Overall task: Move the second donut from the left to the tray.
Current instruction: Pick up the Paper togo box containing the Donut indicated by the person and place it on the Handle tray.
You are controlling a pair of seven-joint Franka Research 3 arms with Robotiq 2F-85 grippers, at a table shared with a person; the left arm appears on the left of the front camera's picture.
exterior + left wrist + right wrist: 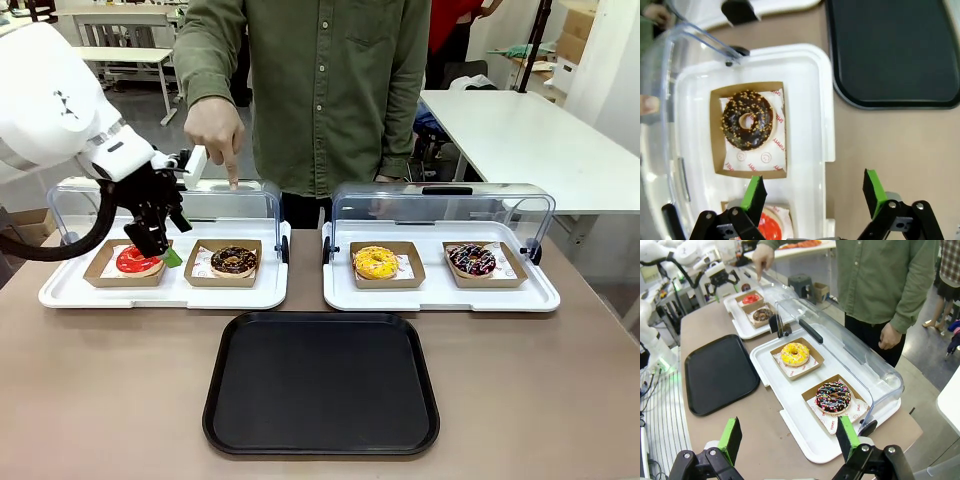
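Black plastic tray [320, 385] lies on the brown desk [560, 400] at the lower centre of the front view, with nothing on it. Behind it stand two white display trays, each with its clear lid raised.

The left display tray [165, 292] carries the red-glazed donut [137, 261]. To its right in the picture is the crumb-topped chocolate donut [234, 261]. That donut sits in its shallow cardboard box [717, 135] on white printed paper, at the left middle of the left wrist view. The right display tray [440, 295] carries a yellow donut [376, 262] and a dark sprinkled donut [472, 260], each in its own box.

My left gripper [158, 253] hangs over the red-glazed donut's box at the left of the front view. Its fingers are spread wide and hold nothing. In the left wrist view, one green pad [754, 192] lies over the gap between the two boxes. The other pad is over the bare desk beyond the display tray's rim. The crumb-topped chocolate donut is untouched and apart from both pads.

My right gripper [789, 432] is spread wide and empty. It is held high, outside the front view, facing the right display tray at a slant.

A person's hand [215, 135] points an index finger downward behind the left display tray's lid.
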